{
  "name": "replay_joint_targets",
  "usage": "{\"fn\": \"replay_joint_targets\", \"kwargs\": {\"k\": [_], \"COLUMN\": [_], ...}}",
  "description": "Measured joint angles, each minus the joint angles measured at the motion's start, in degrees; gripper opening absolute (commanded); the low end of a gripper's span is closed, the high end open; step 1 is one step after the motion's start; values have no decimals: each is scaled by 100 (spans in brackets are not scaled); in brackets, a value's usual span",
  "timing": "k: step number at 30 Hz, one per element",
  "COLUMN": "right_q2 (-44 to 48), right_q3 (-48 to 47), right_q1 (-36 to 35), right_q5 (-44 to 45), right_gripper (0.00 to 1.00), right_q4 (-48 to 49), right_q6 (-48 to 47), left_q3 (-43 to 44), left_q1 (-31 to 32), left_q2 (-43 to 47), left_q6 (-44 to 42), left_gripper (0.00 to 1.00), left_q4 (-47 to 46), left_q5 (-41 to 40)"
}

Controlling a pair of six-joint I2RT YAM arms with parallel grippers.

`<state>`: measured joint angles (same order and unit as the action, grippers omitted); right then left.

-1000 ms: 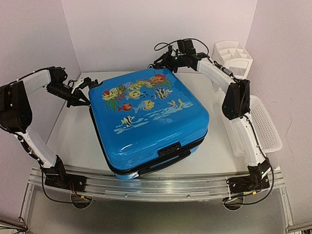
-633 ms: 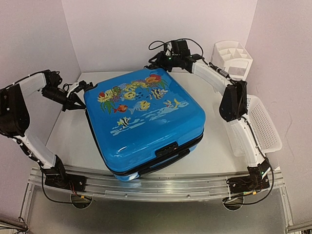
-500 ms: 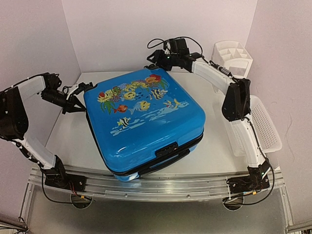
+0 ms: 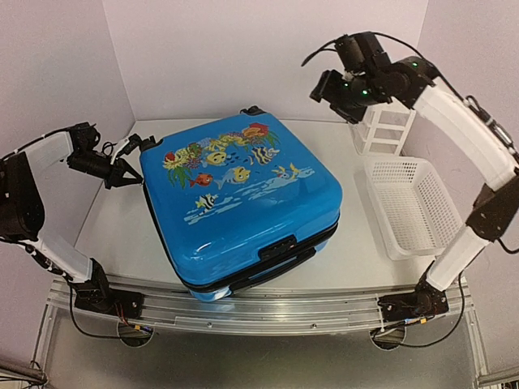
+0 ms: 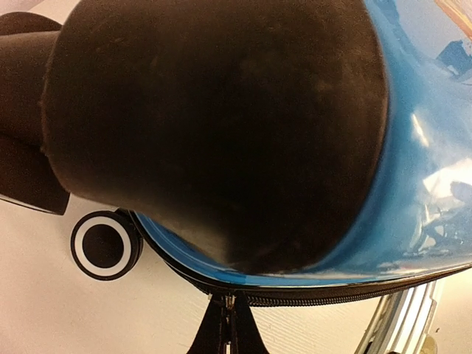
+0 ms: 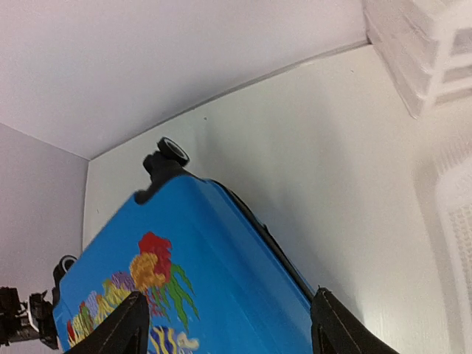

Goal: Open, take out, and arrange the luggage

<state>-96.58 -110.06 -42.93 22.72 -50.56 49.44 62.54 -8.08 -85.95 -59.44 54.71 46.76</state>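
Note:
The luggage [image 4: 243, 203], a bright blue fish-print suitcase, lies flat and closed in the middle of the table. My left gripper [image 4: 122, 172] is at its back left corner, beside a wheel [image 5: 103, 245]. In the left wrist view its fingers [image 5: 230, 332] are shut, and a small silver zipper pull [image 5: 231, 301] is pinched at their tips against the black zipper band [image 5: 332, 296]. My right gripper [image 4: 328, 85] hangs high above the table's back right. It is open, with nothing between its fingers [image 6: 125, 324]. Below it are the blue lid [image 6: 206, 265] and a back wheel [image 6: 171, 151].
A white compartmented organizer [image 4: 385, 121] stands at the back right, just under my right arm. A white perforated basket [image 4: 413, 203] lies on the right side of the table. Walls close in the back and both sides.
The suitcase has slid a little to the left with my left gripper. My right gripper has left the back corner, risen up and right, and opened wider.

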Motion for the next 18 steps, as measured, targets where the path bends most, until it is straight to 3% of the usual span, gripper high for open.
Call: {"fn": "replay_joint_targets", "kwargs": {"k": [3,8,14,18], "right_q2": [841,1201,1749,1849], "right_q3": [818,1912,3033,4110], "right_q1": [-508,-1457,-2381,-2694], "right_q5": [123,-58,-588,-884], "right_gripper": [64,56,52,42], "right_q4": [-833,-1904,-2020,-1825], "right_q6": [726,1930,3254,3923], "left_q3": [-72,-119,-122,-125], "left_q1": [-1,-1,3,5], "left_q2": [56,85,87,87], "left_q6": [160,277,297,298], "left_gripper": [0,0,0,0], "left_q4": [-129,-238,-360,-375], "left_q5": [0,-1,13,14]}}
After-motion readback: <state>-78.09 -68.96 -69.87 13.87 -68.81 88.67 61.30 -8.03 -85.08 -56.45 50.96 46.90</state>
